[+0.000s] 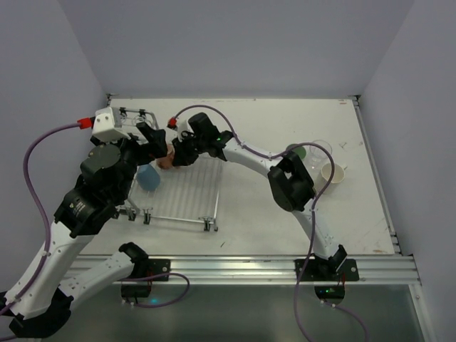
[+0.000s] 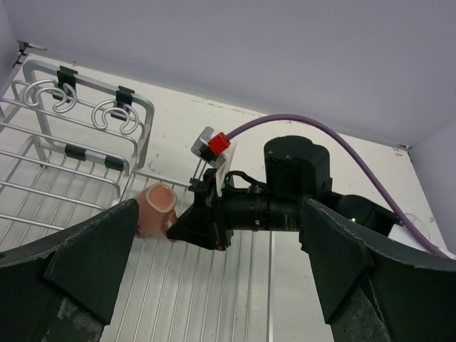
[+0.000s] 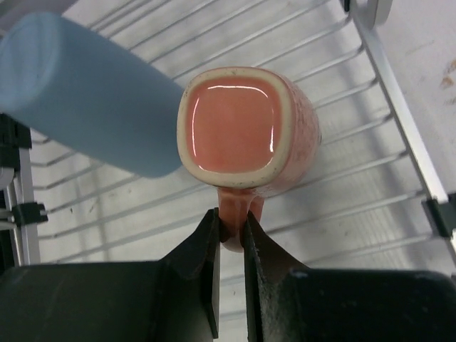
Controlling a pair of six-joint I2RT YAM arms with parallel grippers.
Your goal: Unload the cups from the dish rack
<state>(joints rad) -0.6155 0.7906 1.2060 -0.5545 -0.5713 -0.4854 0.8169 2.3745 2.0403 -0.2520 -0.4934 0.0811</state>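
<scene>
Already a green cup [image 1: 298,151], a clear cup [image 1: 320,149] and a cream cup [image 1: 333,172] sit on the table [image 1: 271,214], while our right gripper [image 3: 231,228] pinches the handle of the pink cup [image 3: 246,135] in the rack [image 1: 185,206] beside the blue cup [image 3: 85,107], left gripper [image 2: 217,278] open.

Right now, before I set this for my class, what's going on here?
The right gripper is shut on the handle of a pink mug with a cream rim, over the wire dish rack. A blue cup lies on its side beside it in the rack. The left gripper is open close by, holding nothing. A green cup, a clear cup and a cream cup sit on the table right of the rack.
</scene>
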